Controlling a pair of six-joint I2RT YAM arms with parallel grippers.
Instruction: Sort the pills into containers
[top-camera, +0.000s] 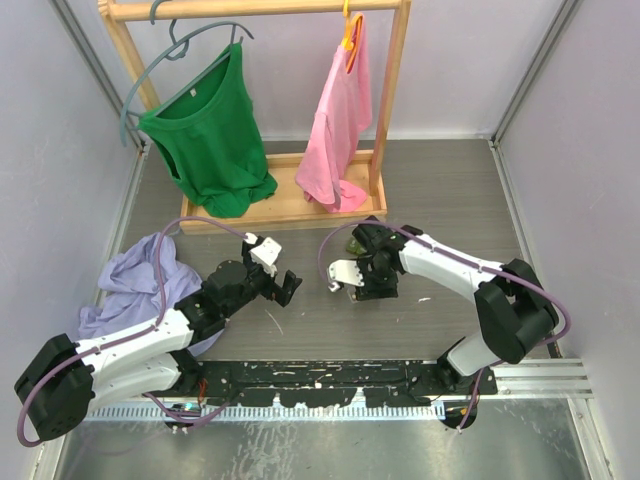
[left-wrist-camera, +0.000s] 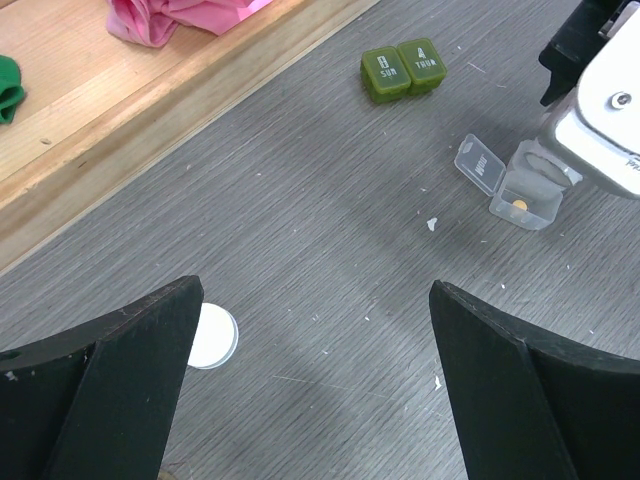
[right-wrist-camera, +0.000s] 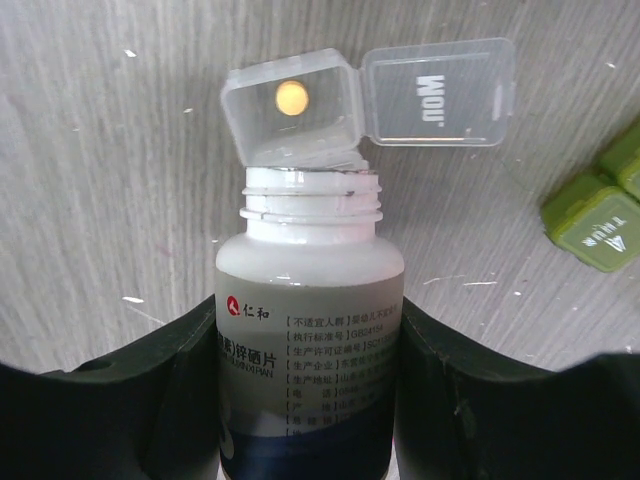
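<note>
My right gripper (right-wrist-camera: 310, 400) is shut on a white, uncapped pill bottle (right-wrist-camera: 310, 300), its mouth tipped over the clear pill box (right-wrist-camera: 290, 130). The box's lid (right-wrist-camera: 440, 92) is flipped open and one yellow pill (right-wrist-camera: 291, 97) lies inside. The dark green pill box (right-wrist-camera: 600, 215), lids shut, lies behind the clear box. In the left wrist view the clear box (left-wrist-camera: 520, 195) with its pill (left-wrist-camera: 520, 205) and the green box (left-wrist-camera: 403, 70) lie ahead. My left gripper (left-wrist-camera: 315, 390) is open and empty above the table, left of the right gripper (top-camera: 355, 285).
A white bottle cap (left-wrist-camera: 212, 336) lies by my left finger. A wooden clothes rack base (top-camera: 290, 205) with a green shirt (top-camera: 205, 135) and a pink shirt (top-camera: 340, 130) stands behind. A lavender cloth (top-camera: 140, 275) lies at the left.
</note>
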